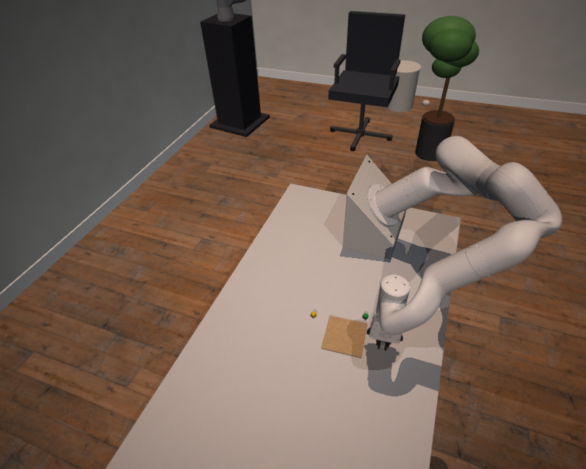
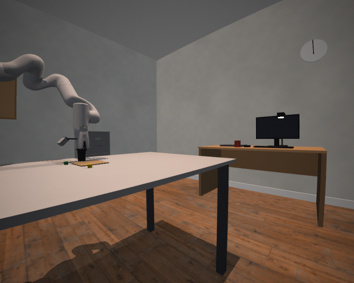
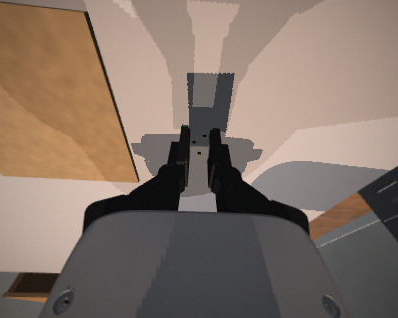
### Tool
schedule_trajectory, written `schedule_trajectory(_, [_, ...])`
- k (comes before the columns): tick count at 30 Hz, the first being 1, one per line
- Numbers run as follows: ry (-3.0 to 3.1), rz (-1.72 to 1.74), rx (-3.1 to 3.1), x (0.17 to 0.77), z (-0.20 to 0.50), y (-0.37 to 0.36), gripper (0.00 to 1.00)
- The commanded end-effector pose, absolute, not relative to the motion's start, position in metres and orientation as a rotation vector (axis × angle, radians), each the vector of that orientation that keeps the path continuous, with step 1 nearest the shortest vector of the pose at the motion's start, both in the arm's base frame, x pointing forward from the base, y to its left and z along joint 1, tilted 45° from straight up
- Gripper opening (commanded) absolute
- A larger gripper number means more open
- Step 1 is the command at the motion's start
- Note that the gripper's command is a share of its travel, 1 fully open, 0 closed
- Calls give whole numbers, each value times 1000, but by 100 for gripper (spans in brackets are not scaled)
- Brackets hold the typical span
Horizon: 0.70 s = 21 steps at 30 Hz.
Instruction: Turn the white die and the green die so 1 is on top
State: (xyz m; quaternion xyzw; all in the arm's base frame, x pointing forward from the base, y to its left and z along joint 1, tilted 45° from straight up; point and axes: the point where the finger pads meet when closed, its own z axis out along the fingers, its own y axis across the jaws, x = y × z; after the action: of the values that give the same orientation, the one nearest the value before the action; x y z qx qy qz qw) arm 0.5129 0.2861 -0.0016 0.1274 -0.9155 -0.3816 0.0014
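Note:
My gripper (image 1: 382,346) (image 2: 81,159) (image 3: 199,141) points down beside the mat and is shut on the white die (image 3: 199,147), low over the table. In the wrist view the die shows a face with two pips and, nearer the gripper body, a face with one pip. The top and exterior views do not show this die clearly. The tan mat (image 1: 340,335) (image 2: 99,163) (image 3: 47,95) lies flat, apart from the gripper. The green die (image 1: 365,315) (image 2: 66,163) lies on the table just off a mat corner. The yellow die (image 1: 313,314) (image 2: 89,166) lies off another corner. Their pips are too small to read.
The white table (image 1: 262,383) (image 2: 158,170) bears the mat and dice. The arm's slanted base mount (image 1: 366,227) stands towards the back of the table. The table's right edge runs beyond the gripper. A desk (image 2: 262,158) stands apart from the table.

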Motion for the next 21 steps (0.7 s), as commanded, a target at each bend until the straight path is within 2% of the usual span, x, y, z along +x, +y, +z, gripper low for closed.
schedule_trajectory(1, [-2875, -1198, 400, 514, -1, 286, 11])
schedule_trajectory(12, [-2875, -1198, 400, 514, 4, 281, 11])
schedule_trajectory(21, [-2875, -1198, 400, 520, 46, 240, 11])
